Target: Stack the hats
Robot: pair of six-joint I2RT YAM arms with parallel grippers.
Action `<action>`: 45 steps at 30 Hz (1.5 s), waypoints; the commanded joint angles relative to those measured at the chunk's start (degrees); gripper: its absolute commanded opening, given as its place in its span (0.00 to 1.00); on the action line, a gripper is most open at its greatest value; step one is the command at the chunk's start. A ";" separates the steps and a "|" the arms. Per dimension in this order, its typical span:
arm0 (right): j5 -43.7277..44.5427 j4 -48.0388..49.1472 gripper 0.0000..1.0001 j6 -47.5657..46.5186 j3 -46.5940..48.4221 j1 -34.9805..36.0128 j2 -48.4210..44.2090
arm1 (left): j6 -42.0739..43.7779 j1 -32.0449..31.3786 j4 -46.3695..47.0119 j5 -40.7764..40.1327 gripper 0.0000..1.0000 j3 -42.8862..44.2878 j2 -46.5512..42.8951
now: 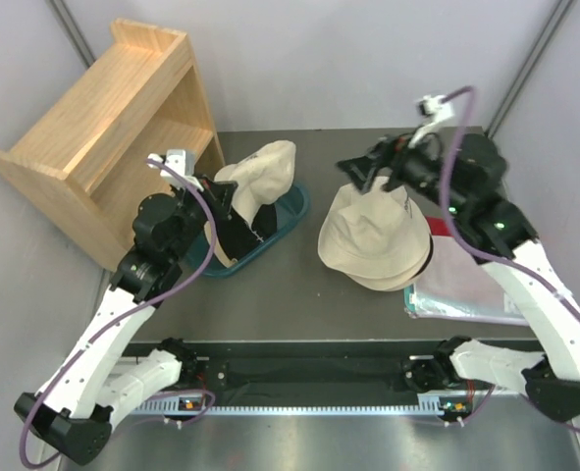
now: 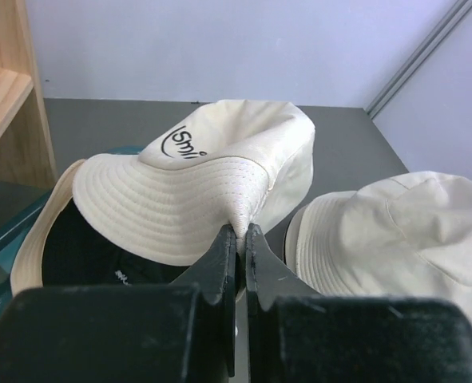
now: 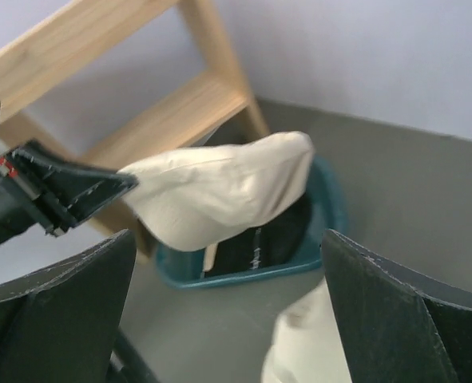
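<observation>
My left gripper (image 2: 241, 230) is shut on the brim of a cream bucket hat (image 2: 220, 171) and holds it lifted over the teal tub (image 1: 282, 218); the hat also shows from above (image 1: 260, 175) and in the right wrist view (image 3: 220, 191). A hat showing its black lining (image 2: 84, 251) lies under it in the tub. A pile of cream hats (image 1: 373, 240) sits at centre right, also seen in the left wrist view (image 2: 395, 239). My right gripper (image 1: 363, 177) is open and empty high above the table, well clear of the pile.
A wooden shelf unit (image 1: 113, 128) stands at the back left, close behind the tub. A flat clear bag with red and white contents (image 1: 461, 285) lies at the right, partly under the hat pile. The right arm (image 1: 525, 265) arcs over it.
</observation>
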 commanded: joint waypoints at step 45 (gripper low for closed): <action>9.96 6.87 0.00 -8.90 4.30 18.10 14.33 | -3.50 0.21 -9.10 -3.33 0.47 3.10 -12.32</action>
